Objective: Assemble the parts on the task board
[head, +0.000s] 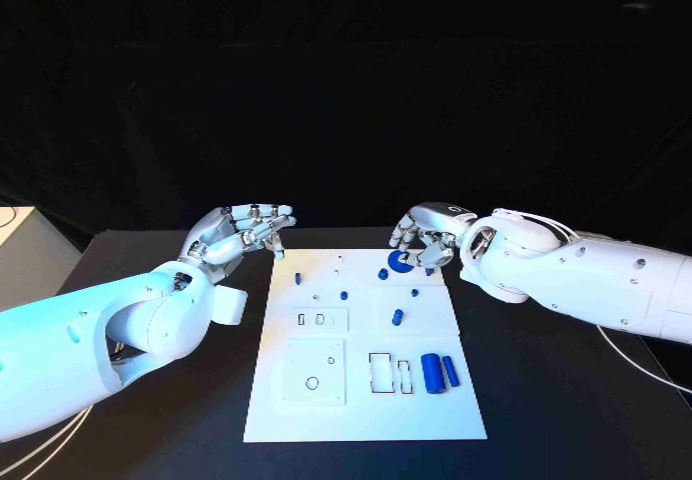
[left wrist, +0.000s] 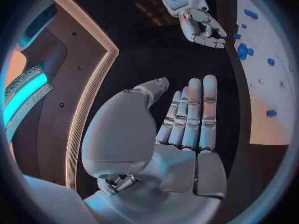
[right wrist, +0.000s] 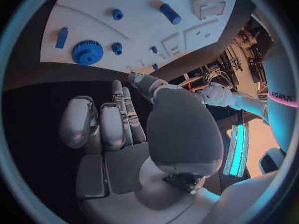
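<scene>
The white task board [head: 361,400] lies mid-table. A blue gear [head: 398,262] sits near its far edge, also seen as a gear [right wrist: 87,52] in the right wrist view. My right hand [head: 428,238] hovers just over and behind it, fingers loosely bent, holding nothing; the same hand [right wrist: 118,129] is apart from the gear. My left hand [head: 248,232] hangs off the board's far left corner, fingers [left wrist: 193,114] straight and empty. Two blue cylinders [head: 441,372] lie at the board's near right. Small blue pegs [head: 346,295] stand in the far half.
Raised white blocks with cut-outs [head: 316,375] and slots [head: 389,372] take up the board's near half. Black table [head: 562,400] surrounds the board. Cables [head: 642,365] run along the right side, and a pale object [head: 18,225] sits at the far left edge.
</scene>
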